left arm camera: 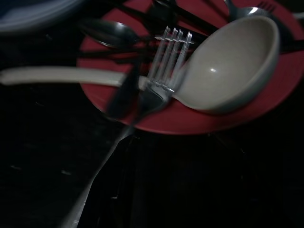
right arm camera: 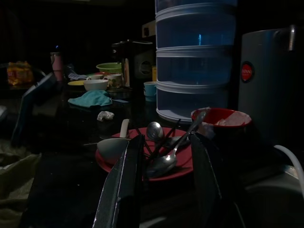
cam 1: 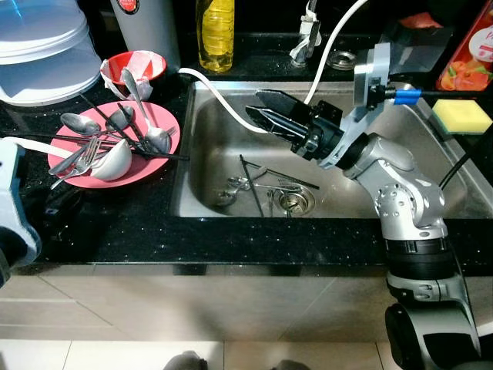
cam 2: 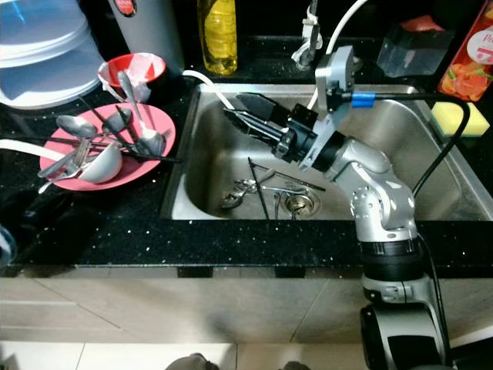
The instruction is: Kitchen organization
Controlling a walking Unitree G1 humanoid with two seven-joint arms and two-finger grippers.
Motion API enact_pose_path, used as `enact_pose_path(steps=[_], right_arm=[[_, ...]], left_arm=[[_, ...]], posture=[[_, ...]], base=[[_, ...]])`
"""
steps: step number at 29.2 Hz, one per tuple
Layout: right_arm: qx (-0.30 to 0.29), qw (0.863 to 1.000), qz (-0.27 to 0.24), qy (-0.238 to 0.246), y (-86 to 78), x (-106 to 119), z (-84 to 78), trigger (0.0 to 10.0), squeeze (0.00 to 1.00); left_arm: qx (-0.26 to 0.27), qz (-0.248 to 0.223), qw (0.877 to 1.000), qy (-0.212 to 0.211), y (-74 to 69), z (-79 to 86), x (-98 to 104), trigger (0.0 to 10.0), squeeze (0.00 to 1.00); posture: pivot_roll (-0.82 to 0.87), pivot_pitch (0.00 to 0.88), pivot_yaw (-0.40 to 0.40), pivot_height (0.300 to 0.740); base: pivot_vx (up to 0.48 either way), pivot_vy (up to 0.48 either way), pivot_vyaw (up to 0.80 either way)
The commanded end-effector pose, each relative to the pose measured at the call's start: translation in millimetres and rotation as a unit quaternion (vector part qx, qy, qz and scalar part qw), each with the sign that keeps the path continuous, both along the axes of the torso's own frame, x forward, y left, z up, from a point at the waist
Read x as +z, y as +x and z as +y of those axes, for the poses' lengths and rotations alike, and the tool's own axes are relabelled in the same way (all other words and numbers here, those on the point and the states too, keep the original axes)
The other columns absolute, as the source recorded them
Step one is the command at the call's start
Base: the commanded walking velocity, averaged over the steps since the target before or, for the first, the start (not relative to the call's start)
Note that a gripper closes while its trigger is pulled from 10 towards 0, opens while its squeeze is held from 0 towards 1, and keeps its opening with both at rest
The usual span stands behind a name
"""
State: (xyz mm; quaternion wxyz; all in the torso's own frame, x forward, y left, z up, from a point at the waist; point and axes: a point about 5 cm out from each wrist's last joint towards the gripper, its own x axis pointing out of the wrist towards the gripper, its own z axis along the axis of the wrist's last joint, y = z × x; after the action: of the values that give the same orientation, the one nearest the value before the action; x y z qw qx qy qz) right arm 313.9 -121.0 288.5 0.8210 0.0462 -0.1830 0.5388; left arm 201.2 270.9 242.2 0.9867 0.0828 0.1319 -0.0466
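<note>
While the right gripper (cam 1: 268, 114) hangs over the sink (cam 1: 431, 196) with fingers spread and empty, loose cutlery (cam 1: 262, 185) lies by the drain at 6 o'clock from it. A red plate (cam 2: 154, 158) piled with spoons sits at 9 o'clock on the black counter (cam 2: 254, 231). In the left wrist view, a fork (left arm camera: 164, 71) and white ladle (left arm camera: 228, 61) rest on that plate; whether the left gripper is spread or closed cannot be told. From the right wrist, blue containers (right arm camera: 195, 57) stand behind it.

**Dark kitchen, black counter**

I see a black speckled counter (cam 1: 254, 235) running left to right, with a steel sink (cam 1: 439, 185) set into it. Below its near edge sit pale cabinet fronts (cam 1: 192, 304) and a light tiled floor (cam 1: 108, 356). Beyond the counter's left end the room is dim, another cluttered worktop (right arm camera: 61, 102) barely lit.
</note>
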Motion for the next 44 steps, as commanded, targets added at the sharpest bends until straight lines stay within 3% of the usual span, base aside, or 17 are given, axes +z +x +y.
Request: enact_pose_path(steps=[1,7,13,19,20,22,23,24,25,34,37,43,44], right_arm=[[0.003,1.000,-0.005,-0.004,-0.4,1.1,2.5,10.0,0.00],[0.001,1.000,-0.004,-0.004,-0.3,-0.8,2.5,10.0,0.00],[0.000,1.000,-0.005,-0.003,0.2,-0.5,2.6,10.0,0.00],[0.000,1.000,-0.005,-0.003,1.8,1.7,3.5,10.0,0.00],[-0.001,1.000,-0.006,-0.003,2.2,2.1,3.8,10.0,0.00],[-0.001,1.000,-0.006,-0.003,2.3,2.3,3.9,10.0,0.00],[-0.002,1.000,-0.007,-0.003,2.4,2.9,3.8,10.0,0.00],[-0.004,1.000,-0.007,-0.002,2.4,3.3,3.7,10.0,0.00],[-0.006,1.000,-0.009,-0.003,2.2,3.9,3.3,10.0,0.00],[-0.029,1.000,-0.010,0.000,-0.4,4.3,-4.9,10.0,0.00],[-0.030,0.999,-0.010,0.000,-0.3,4.2,-4.9,10.0,0.00],[-0.030,0.999,-0.011,0.004,0.5,4.3,-2.9,10.0,0.00],[-0.029,1.000,-0.010,0.005,0.8,4.3,-2.5,10.0,0.00]], left_arm=[[0.023,-0.003,0.999,0.025,-3.9,12.9,7.6,10.0,0.00],[0.058,0.050,0.996,0.053,-11.7,38.7,-4.6,10.0,0.00],[0.059,0.071,0.995,0.039,-13.6,42.6,-13.8,10.0,0.00],[0.079,0.087,0.993,0.011,4.3,68.1,-48.1,10.0,0.00],[0.070,0.091,0.993,0.004,10.3,70.0,-54.1,9.0,0.00],[0.069,0.097,0.993,0.003,14.2,71.7,-58.2,9.0,0.00],[0.065,0.099,0.993,-0.005,18.1,72.6,-60.8,6.0,0.00],[0.061,0.101,0.993,-0.011,20.6,73.1,-62.3,6.0,0.00],[0.056,0.102,0.993,-0.023,23.1,72.3,-63.4,0.0,0.00],[-0.035,0.098,0.992,-0.067,24.9,49.7,-66.7,0.0,0.00],[-0.044,0.098,0.992,-0.065,24.3,47.2,-66.6,0.0,0.00],[-0.098,0.065,0.991,-0.065,17.0,25.4,-47.0,0.0,0.00],[-0.102,0.044,0.992,-0.057,16.1,19.9,-39.5,8.1,0.00]], posture=[[0.11,0.071,0.027,0.740],[0.12,0.065,0.032,0.740],[0.12,0.062,0.032,0.740],[0.11,0.070,0.009,0.740],[0.11,0.071,0.008,0.740],[0.11,0.071,0.008,0.740],[0.09,0.073,0.011,0.740],[0.09,0.073,0.011,0.740],[0.08,0.073,0.021,0.740],[0.07,0.074,0.041,0.740],[0.07,0.075,0.042,0.740],[0.09,0.075,0.038,0.740],[0.09,0.075,0.037,0.740]], base=[[0.000,0.000,0.00],[0.000,0.000,0.00],[0.000,0.000,0.00],[0.000,0.000,0.00],[0.000,0.000,0.00],[0.000,0.000,0.00],[0.000,0.000,0.00],[0.000,0.000,0.00],[0.000,0.000,0.00],[0.000,0.000,0.00],[0.000,0.000,0.00],[0.000,0.000,0.00],[0.000,0.000,0.00]])
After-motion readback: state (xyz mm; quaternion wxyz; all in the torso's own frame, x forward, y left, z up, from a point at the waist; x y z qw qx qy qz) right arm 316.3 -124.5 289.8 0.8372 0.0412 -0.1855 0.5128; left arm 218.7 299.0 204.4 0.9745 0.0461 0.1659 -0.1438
